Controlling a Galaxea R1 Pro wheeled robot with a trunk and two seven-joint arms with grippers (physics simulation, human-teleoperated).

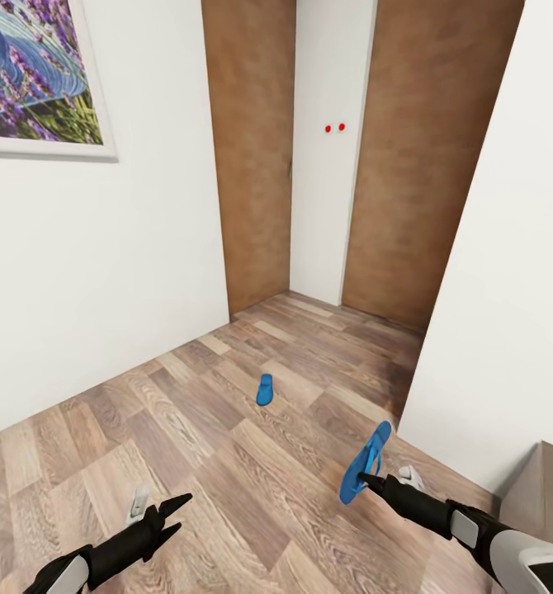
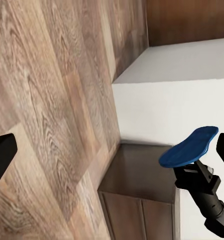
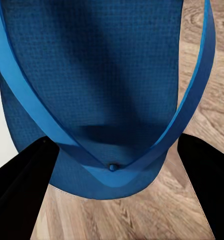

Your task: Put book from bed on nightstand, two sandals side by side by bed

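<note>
The head view looks forward and down from high up over the wood-plank floor (image 1: 227, 445), toward a corner of white walls and a brown door recess; both arms enter at its lower edge. The left wrist view looks from near the left pincer (image 1: 174, 517) across the floor (image 2: 51, 100) toward the right arm, and shares with the head view the held sandal (image 2: 189, 147) and the dark cabinet (image 2: 137, 185) by the wall. The right wrist view sits very close behind the right pincer (image 3: 112, 187), facing along its fingers onto that same sandal (image 3: 96, 90), with floor beyond.
</note>
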